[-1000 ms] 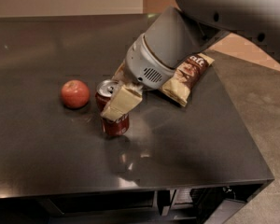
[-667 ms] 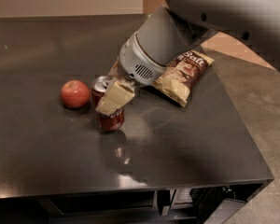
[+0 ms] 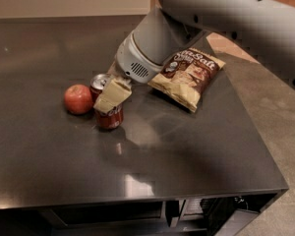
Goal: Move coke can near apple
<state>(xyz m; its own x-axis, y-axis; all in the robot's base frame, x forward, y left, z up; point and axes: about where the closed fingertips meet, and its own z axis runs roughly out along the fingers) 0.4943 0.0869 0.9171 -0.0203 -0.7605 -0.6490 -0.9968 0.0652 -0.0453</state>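
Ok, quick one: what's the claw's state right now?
The claw is closed on the coke can, just right of the apple.

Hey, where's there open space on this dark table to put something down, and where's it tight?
Free: the front strip of the table between the coke can and the near edge; the left side beyond the apple; the far-left back corner. Crowded: the middle, where the gripper clasps the coke can beside the apple, with the arm and chip bag behind.
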